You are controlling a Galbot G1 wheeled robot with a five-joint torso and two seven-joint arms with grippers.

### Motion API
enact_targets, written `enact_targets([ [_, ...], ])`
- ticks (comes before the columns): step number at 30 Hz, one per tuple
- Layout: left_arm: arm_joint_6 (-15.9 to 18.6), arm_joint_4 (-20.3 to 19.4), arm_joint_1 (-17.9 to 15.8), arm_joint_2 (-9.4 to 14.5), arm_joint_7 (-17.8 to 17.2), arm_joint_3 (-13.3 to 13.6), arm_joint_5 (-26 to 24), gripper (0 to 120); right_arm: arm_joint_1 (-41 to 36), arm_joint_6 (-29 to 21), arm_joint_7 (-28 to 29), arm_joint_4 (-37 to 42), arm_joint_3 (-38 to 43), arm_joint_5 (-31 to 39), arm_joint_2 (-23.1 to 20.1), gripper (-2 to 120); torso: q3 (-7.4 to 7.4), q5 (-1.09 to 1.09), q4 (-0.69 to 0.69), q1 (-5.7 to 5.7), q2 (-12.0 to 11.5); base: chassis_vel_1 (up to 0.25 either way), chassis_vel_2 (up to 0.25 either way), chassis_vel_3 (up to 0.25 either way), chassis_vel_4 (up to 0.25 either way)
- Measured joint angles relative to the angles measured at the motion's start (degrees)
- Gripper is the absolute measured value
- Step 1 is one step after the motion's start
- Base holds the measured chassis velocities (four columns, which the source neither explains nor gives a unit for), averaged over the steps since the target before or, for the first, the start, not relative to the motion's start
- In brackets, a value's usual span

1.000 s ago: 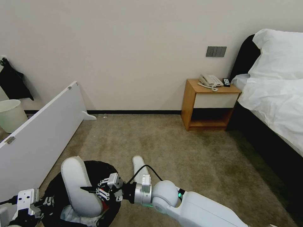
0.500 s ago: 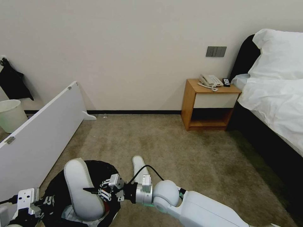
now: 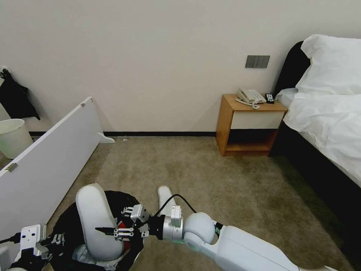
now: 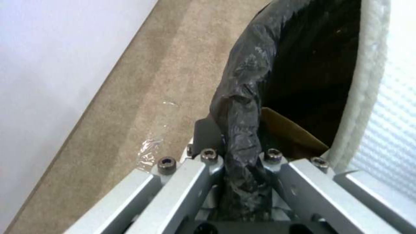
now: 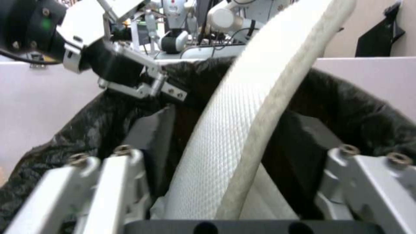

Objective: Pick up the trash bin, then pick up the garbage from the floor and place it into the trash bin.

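Observation:
The trash bin (image 3: pixel 67 226), lined with a crinkly black bag, is at my lower left. My left gripper (image 4: pixel 239 152) is shut on its bagged rim (image 4: pixel 242 97) and also appears in the head view (image 3: pixel 56 241). A white slipper (image 3: pixel 96 222) stands tilted inside the bin, its toe end sticking out over the rim. My right gripper (image 3: pixel 114 222) is open beside it, and the slipper (image 5: pixel 242 107) passes between the spread fingers (image 5: pixel 108 175) without being pinched. A second white slipper (image 3: pixel 165 197) lies on the carpet, partly behind my right arm. Brown cardboard (image 4: pixel 290 136) and something red (image 3: pixel 126 244) lie in the bin.
A white panel (image 3: pixel 49 158) leans along the left, with a pale bare bucket (image 3: pixel 13 135) behind it. A wooden nightstand (image 3: pixel 250 124) with a phone stands by the far wall. A bed (image 3: pixel 331 120) runs along the right. Open carpet (image 3: pixel 195 169) lies ahead.
My right gripper's fingers have spread apart and let go of the slipper, which now rests in the bin. The left gripper has kept its hold on the rim.

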Motion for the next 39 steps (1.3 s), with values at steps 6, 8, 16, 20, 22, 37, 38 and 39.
enact_targets([
  [6, 0.0, 0.1, -0.05, 0.01, 0.02, -0.13, -0.02, 3, 0.36, -0.05, 0.18, 1.44, 0.86, 0.22, -0.55, 87, 0.0, 0.0, 0.0, 0.0, 0.0, 0.0, 0.0, 0.0, 0.0],
  [8, 0.0, 0.09, -0.05, 0.03, 0.03, -0.2, -0.06, 3, 0.39, -0.05, 0.19, 1.87, 1.3, 0.23, -0.82, 96, 0.0, 0.0, 0.0, 0.0, 0.0, 0.0, 0.0, 0.0, 0.0],
  [16, 0.0, 0.06, -0.1, 0.12, 0.03, -0.26, -0.11, 3, 0.59, -0.15, 0.21, 2.62, 1.47, 0.35, -1.16, 100, 0.0, 0.0, 0.0, 0.0, 0.0, 0.0, 0.0, 0.0, 0.0],
  [20, 0.0, 0.06, -0.1, 0.13, 0.03, -0.35, -0.13, 3, 0.92, -0.17, 0.22, 2.82, 1.47, 0.36, -1.41, 100, 0.0, 0.0, 0.0, 0.0, 0.0, 0.0, 0.0, 0.0, 0.0],
  [22, 0.0, 0.07, -0.1, 0.13, 0.03, -0.38, -0.14, 3, 0.97, -0.17, 0.22, 2.83, 1.47, 0.35, -1.45, 100, 0.0, 0.0, 0.0, 0.0, 0.0, 0.0, 0.0, 0.0, 0.0],
  [37, 0.0, 0.68, -0.24, 0.28, 0.05, -0.63, -0.21, 3, 1.65, 0.37, 0.81, 6.19, 4.59, 0.93, -3.18, 100, 0.0, 0.0, 0.0, 0.0, 0.0, 0.0, 0.0, 0.0, 0.0],
  [38, 0.0, 0.76, -0.33, 0.28, 0.05, -0.66, -0.21, 3, 1.66, 0.42, 0.91, 6.34, 5.19, 1.07, -3.22, 100, 0.0, 0.0, 0.0, 0.0, 0.0, 0.0, 0.0, 0.0, 0.0],
  [39, 0.0, 0.87, -0.4, 0.25, 0.05, -0.7, -0.21, 3, 1.45, 0.45, 1.24, 6.56, 6.63, 1.51, -3.22, 100, 0.0, 0.0, 0.0, 0.0, 0.0, 0.0, 0.0, 0.0, 0.0],
])
